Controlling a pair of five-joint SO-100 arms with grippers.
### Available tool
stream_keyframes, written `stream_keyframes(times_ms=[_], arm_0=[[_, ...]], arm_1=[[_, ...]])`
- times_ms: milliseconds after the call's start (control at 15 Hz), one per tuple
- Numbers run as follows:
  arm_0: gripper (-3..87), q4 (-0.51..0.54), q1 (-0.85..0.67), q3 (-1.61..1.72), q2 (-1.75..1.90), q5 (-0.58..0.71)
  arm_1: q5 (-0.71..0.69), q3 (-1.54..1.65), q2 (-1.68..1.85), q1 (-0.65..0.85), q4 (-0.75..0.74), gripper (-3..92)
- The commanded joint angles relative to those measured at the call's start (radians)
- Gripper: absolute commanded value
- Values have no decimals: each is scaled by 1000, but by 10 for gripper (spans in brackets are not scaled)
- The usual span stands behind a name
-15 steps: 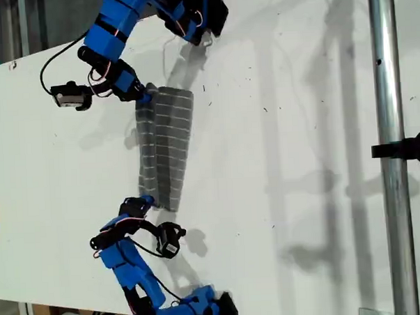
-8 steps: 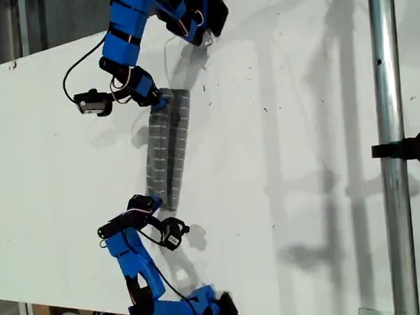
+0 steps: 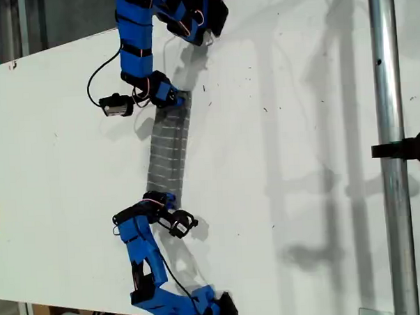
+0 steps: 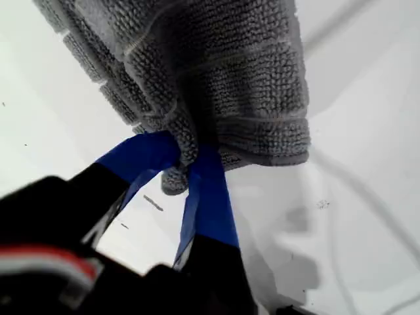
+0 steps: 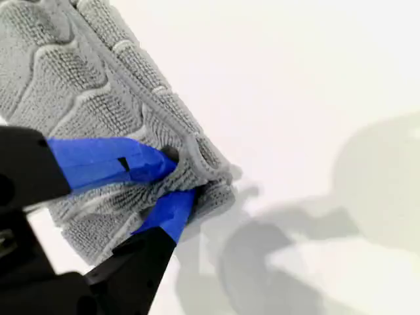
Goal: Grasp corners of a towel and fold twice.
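Towel (image 3: 168, 154) lies as a narrow grey strip between the two arms, on the white counter (image 3: 299, 126). First hand (image 4: 187, 164) is pinched tight on a bunched corner (image 4: 174, 177); second hand (image 5: 172, 180) is clamped on a folded corner (image 5: 203, 180). Can't match either wrist view to the upper or lower arm in the exterior view — the strip looks down on the counter, not certain.

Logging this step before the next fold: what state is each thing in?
Towel: folded into a narrow strip, pinched at both ends.
First gripper: shut on towel.
Second gripper: shut on towel.
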Motion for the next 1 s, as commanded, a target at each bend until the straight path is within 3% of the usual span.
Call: stream_keyframes(times_ms=[0, 67, 200, 400, 600, 800, 933], arm_0=[[245, 84, -34, -51, 44, 5], [327, 133, -35, -49, 104, 8], [350, 227, -25, -3, 290, -14], [392, 202, 54, 399, 818, -123], [388, 78, 252, 856, 1342, -316], [343, -202, 514, 1328, 1700, -543], [277, -399, 618, 1628, 1899, -670]], arm_1=[[69, -15, 21, 32, 67, 101], [110, -38, 63, 37, 141, 134], [230, -60, 221, -2, 284, 193], [479, -60, 512, -149, 502, 308], [753, -67, 703, -387, 623, 291], [1098, -67, 893, -710, 690, 298], [1249, -48, 920, -824, 696, 303]])
